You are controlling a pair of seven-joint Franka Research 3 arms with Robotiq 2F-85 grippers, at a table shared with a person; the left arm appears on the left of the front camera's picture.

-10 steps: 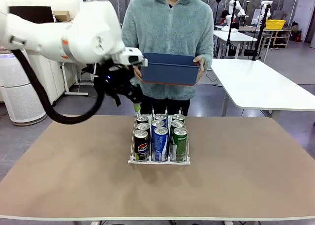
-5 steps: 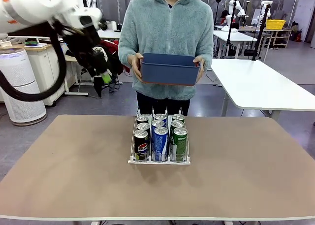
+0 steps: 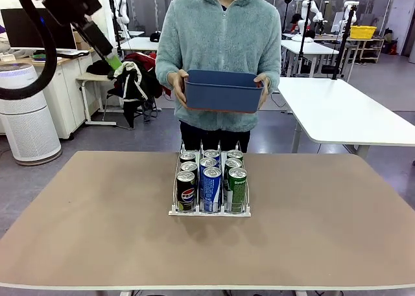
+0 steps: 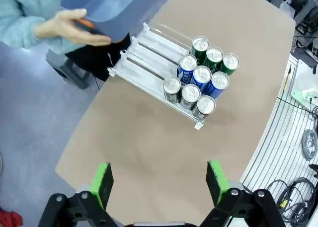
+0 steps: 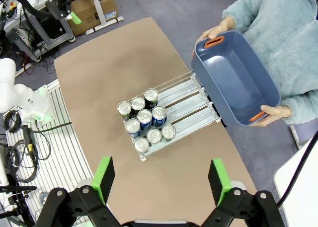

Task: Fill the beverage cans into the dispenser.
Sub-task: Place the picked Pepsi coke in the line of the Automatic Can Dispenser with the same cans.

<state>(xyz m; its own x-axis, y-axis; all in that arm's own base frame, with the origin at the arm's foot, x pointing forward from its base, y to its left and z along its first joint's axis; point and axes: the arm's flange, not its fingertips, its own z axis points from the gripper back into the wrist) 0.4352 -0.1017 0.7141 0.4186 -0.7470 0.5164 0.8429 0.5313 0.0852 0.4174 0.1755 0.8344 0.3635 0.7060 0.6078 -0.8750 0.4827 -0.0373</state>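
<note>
Several beverage cans [image 3: 211, 179] stand in three lanes at the front of the white wire dispenser [image 3: 209, 212], mid-table: black Pepsi on the left, blue in the middle, green on the right. From above, the cans [image 4: 201, 80] bunch at one end of the dispenser [image 4: 149, 45], whose other end is bare. My left gripper [image 3: 111, 61] hangs high at the far left, well away from the rack, and it is open [image 4: 160, 182] and empty. My right gripper [image 5: 161, 180] is open and empty, high above the cans [image 5: 144, 120] and dispenser [image 5: 191, 103].
A person stands at the far side holding an empty blue bin [image 3: 224, 91] in both hands just beyond the rack's back end. The bin [image 5: 233, 80] overhangs the table edge. Bare brown tabletop [image 3: 324, 231] lies left, right and in front of the rack.
My left arm has risen and swung left, from just behind the rack's back-left corner to the upper left. The cans, rack and bin stay put.
</note>
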